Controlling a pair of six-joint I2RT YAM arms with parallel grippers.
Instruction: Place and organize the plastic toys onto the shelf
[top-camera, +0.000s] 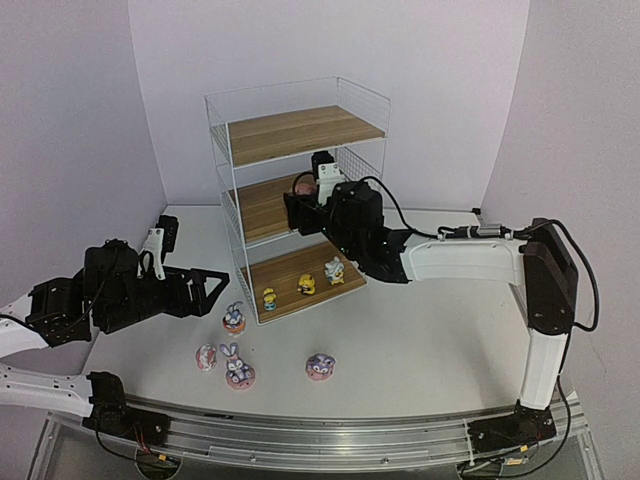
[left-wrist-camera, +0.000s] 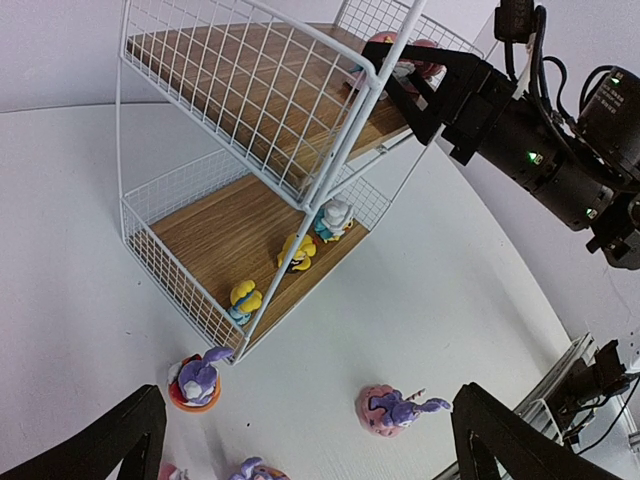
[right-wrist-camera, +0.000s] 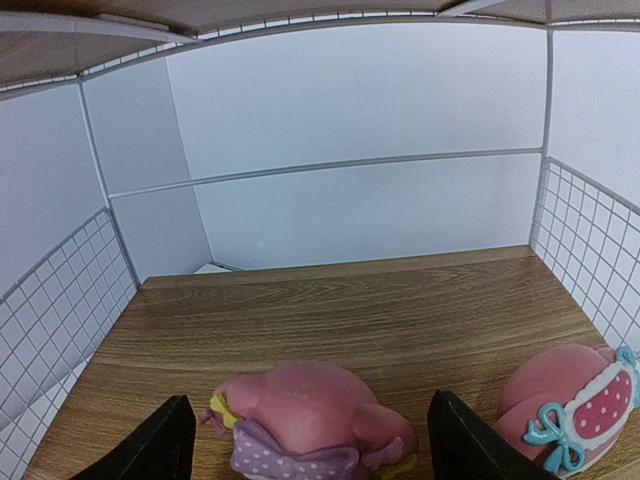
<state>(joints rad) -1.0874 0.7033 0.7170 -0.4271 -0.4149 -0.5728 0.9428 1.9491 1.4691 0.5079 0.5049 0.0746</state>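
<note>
The white wire shelf (top-camera: 222, 160) stands mid-table. My right gripper (top-camera: 298, 208) reaches into its middle level. In the right wrist view it (right-wrist-camera: 310, 450) is open, a finger on each side of a pink toy with a purple dotted bow (right-wrist-camera: 310, 415) that rests on the middle board (right-wrist-camera: 380, 310). A second pink toy (right-wrist-camera: 570, 410) sits to its right. Three small yellow and white toys (top-camera: 307, 285) stand on the bottom board. My left gripper (top-camera: 215, 283) is open and empty, above the table left of the shelf. Several toys remain on the table: a bunny (top-camera: 234, 318), a pink-white round one (top-camera: 206, 357), another bunny (top-camera: 238, 368) and a purple-pink one (top-camera: 320, 367).
The left wrist view shows the shelf's corner post (left-wrist-camera: 330, 190), the bunny (left-wrist-camera: 195, 380) beside it, a toppled purple-pink toy (left-wrist-camera: 395, 410) and the right arm (left-wrist-camera: 540, 140) in the shelf. The top board (top-camera: 300, 132) holds nothing. A metal rail (top-camera: 330, 425) runs along the near edge.
</note>
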